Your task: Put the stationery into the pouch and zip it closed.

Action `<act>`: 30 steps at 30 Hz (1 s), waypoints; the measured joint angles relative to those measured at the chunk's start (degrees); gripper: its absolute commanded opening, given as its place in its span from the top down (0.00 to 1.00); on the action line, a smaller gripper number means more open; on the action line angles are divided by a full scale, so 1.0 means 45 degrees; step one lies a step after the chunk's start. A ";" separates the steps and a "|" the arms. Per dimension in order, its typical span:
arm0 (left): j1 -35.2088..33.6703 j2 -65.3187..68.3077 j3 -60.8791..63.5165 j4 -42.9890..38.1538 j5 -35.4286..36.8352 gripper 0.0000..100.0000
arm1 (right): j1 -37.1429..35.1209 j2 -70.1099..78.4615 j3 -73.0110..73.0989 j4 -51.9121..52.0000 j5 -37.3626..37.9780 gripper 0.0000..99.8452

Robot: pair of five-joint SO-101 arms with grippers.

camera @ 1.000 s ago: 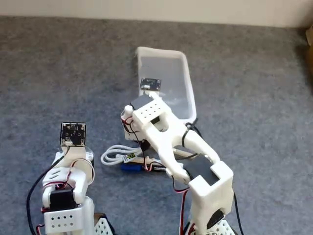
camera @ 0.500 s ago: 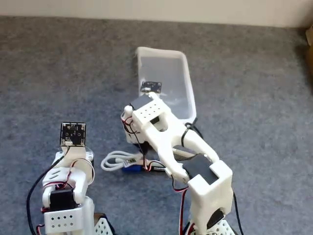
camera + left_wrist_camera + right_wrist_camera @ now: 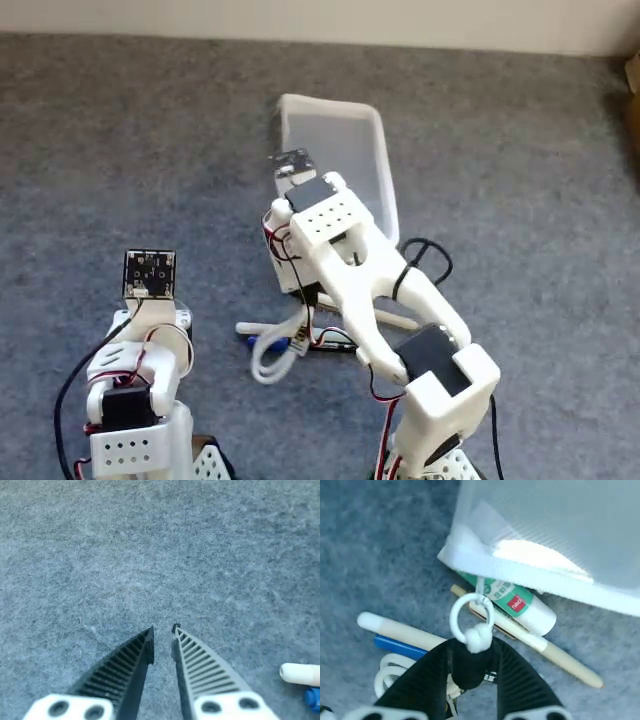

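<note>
Status from my end: right gripper [image 3: 474,649] is clamped on the zipper pull [image 3: 479,636]. I see the black fingers [image 3: 517,677] pinching its white bead, with the ring just past the tips and tied by a short tab to the pouch [image 3: 545,525] at its near corner.

The pouch lies flat on the grey carpet [image 3: 150,540]. In the high view the right arm [image 3: 370,290] reaches over the pouch's [image 3: 340,140] near end.

Stationery is all outside the pouch, off that same near edge:
- glue stick [image 3: 512,600], green label, half tucked under the pouch's edge
- cream stick [image 3: 560,660], right beside the glue stick, on the side away from the pouch
- cream pen [image 3: 400,630], a little farther out from the pouch
- blue pen [image 3: 400,647], just beside the cream pen, on its far side from the pouch
- white cord [image 3: 387,672], looped, farthest of the lot from the pouch

Left gripper [image 3: 162,630] is well apart from the pouch, over bare carpet. Its fingers are all but closed, with a sliver of gap at the tips and nothing between them. The cream pen's tip [image 3: 300,674] lies near it. I see the left arm [image 3: 140,360] folded back, well clear of the pouch.
</note>
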 measured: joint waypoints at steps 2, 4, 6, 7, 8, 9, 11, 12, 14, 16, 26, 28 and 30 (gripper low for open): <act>0.0000 0.0000 0.0000 -0.0039 0.0000 0.92 | 0.0000 -0.0039 0.0000 0.0039 0.0410 1.00; 0.0000 0.0000 0.0000 -0.0176 0.0000 0.92 | 0.0000 -0.0059 0.0000 0.0137 0.0508 1.00; 0.0000 0.0000 0.0000 -0.0195 0.0000 0.92 | 0.0000 -0.0254 0.0000 0.0137 0.0508 1.00; 0.0000 0.0000 0.0000 -0.0215 0.0000 0.92 | 0.0000 -0.0469 0.0000 0.0137 0.0508 1.00; 0.0000 0.0000 -0.0020 -0.0215 0.0000 0.92 | 0.0020 -0.0723 0.0000 0.0137 0.0508 1.00; 0.0000 0.0000 -0.0098 -0.0215 0.0000 0.92 | 0.0020 -0.1016 0.0000 0.0137 0.0527 1.00; 0.0000 0.0000 -0.0293 -0.0215 0.0000 0.92 | 0.0020 -0.1680 0.0293 0.0117 0.0527 1.00; 0.0000 0.0000 -0.0449 -0.0215 0.0000 0.92 | 0.0020 -0.2051 0.0567 0.0117 0.0625 1.00; 0.0000 0.0000 -0.0742 -0.0234 0.0000 0.92 | 0.0020 -0.2774 0.1309 -0.0098 0.1055 1.00; 0.0000 0.0000 -0.0957 -0.0234 0.0000 0.89 | 0.0020 -0.3516 0.2110 -0.0274 0.1387 1.00; 0.0000 0.0000 -0.2637 -0.0098 0.1153 0.71 | 0.0020 -0.7580 0.5158 -0.1661 0.2579 1.00; 0.0293 -0.0039 -0.3223 0.0352 0.1270 0.71 | 0.0020 -0.8303 0.5568 -0.1836 0.2598 1.00; 0.1016 -0.0059 -0.3770 0.1035 0.1348 0.71 | 0.0020 -0.8987 0.6037 -0.2110 0.2637 1.00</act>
